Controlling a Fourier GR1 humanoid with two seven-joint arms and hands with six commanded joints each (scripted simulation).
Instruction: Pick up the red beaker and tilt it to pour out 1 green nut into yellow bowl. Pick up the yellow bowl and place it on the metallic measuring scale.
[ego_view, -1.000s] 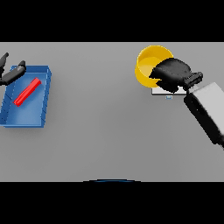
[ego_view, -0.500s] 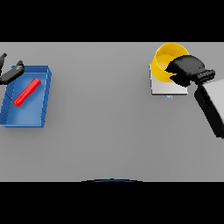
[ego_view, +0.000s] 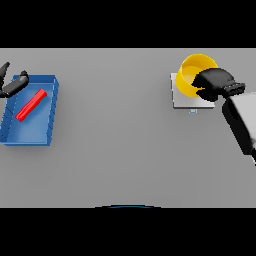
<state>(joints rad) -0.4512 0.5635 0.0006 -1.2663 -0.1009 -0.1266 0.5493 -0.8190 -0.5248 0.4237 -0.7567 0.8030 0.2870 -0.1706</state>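
**A:** Start at your right hand (ego_view: 214, 84). Its fingers are curled over the near-right rim of the bowl (ego_view: 192, 75), so it has the bowl in its grip. The arm comes in from the lower right.

**B:** And where is the bowl sitting?

**A:** Over the scale (ego_view: 189, 97), the pale square plate at the far right of the table (ego_view: 125, 150). The bowl covers the plate's far half and hangs past its far edge. You can't tell from the head view whether it is resting on the plate or held just above it.

**B:** So how much is done?

**A:** By my reading, you're in the last step. The bowl is at the scale but not let go. Centring it, setting it down and opening the hand are left. Whether a nut lies in the bowl, I can't see.

**B:** The beaker?

**A:** A red piece (ego_view: 31, 105) lies slanted in the blue tray (ego_view: 50, 120) at the far left, well apart from the bowl. Your left hand (ego_view: 12, 85) shows at the tray's far-left corner, fingers relaxed and holding nothing.
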